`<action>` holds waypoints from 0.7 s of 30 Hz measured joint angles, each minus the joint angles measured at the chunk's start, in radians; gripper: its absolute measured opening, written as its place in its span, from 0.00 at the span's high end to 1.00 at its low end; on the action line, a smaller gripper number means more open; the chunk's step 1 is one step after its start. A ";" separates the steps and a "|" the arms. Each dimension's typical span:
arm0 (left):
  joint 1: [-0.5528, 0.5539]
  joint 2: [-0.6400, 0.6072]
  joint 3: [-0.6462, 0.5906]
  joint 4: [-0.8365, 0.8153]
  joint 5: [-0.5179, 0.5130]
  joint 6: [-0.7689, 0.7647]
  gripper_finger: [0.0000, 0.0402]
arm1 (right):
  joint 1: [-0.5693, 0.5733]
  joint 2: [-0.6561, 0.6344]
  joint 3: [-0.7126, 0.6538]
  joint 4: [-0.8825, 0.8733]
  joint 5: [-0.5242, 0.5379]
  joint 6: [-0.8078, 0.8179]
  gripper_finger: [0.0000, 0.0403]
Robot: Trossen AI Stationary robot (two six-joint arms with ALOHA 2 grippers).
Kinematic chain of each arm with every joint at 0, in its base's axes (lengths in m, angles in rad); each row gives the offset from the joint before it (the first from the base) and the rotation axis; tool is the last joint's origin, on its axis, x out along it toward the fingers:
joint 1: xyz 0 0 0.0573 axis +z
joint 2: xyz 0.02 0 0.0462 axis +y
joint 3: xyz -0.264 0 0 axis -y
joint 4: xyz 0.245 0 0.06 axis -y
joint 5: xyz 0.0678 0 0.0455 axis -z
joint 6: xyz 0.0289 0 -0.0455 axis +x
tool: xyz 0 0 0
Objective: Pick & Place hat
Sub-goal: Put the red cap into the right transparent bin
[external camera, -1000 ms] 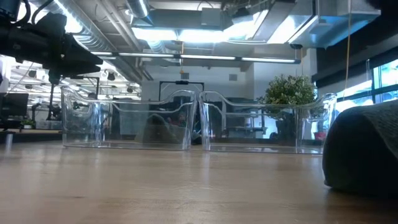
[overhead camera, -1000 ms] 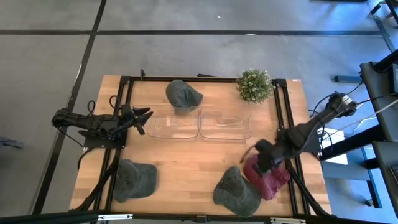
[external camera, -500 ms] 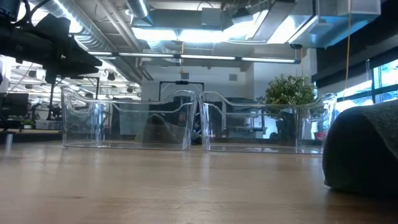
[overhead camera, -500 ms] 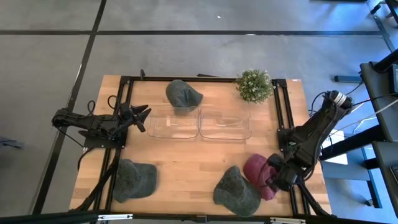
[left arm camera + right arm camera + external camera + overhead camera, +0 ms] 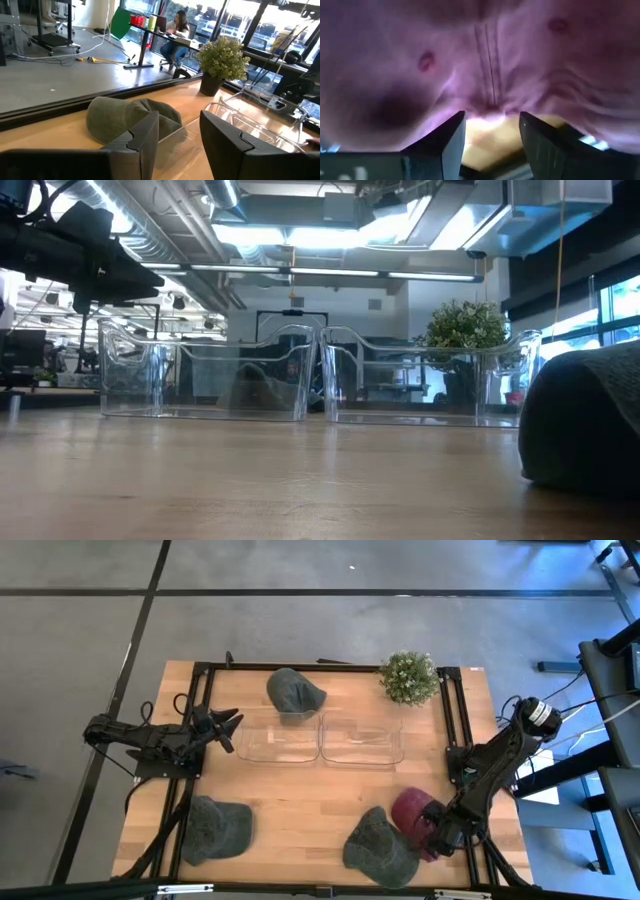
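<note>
A maroon hat [image 5: 410, 812] lies on the table near the right near corner and fills the right wrist view [image 5: 485, 60]. My right gripper [image 5: 437, 830] is low at the hat's right side, open [image 5: 490, 135], with its fingers on either side of a puckered seam at the hat's lower edge. My left gripper [image 5: 228, 728] hovers open [image 5: 179, 135] at the left end of the clear bins, touching nothing. My right gripper comes at the maroon hat's lower edge [image 5: 489, 106] steeply from above, from the table's right near side. Bare table shows under that edge between the fingers. I cannot tell whether the open fingers touch the cloth.
Two clear bins [image 5: 280, 740] [image 5: 362, 740] stand side by side mid-table. Green hats lie behind the left bin [image 5: 295, 692], at the near left [image 5: 215, 828], and beside the maroon one [image 5: 378, 848]. A potted plant [image 5: 408, 677] stands at the far right. A person sits at a desk beyond [image 5: 175, 37].
My right gripper has moved from above the maroon hat toward the table's near right corner and come down beside the hat's right side. The left arm has barely shifted.
</note>
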 joint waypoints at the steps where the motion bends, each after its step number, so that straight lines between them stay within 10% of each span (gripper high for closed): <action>1: 0.000 0.000 0.000 -0.001 -0.001 0.000 0.65 | 0.000 0.016 0.000 0.000 -0.002 -0.002 0.54; 9: 0.000 0.000 0.000 -0.004 -0.002 0.002 0.65 | -0.005 0.143 0.008 -0.003 -0.089 -0.050 0.58; 21: 0.000 0.000 0.001 -0.006 -0.028 0.002 0.65 | -0.021 0.092 0.001 -0.016 -0.073 -0.077 0.97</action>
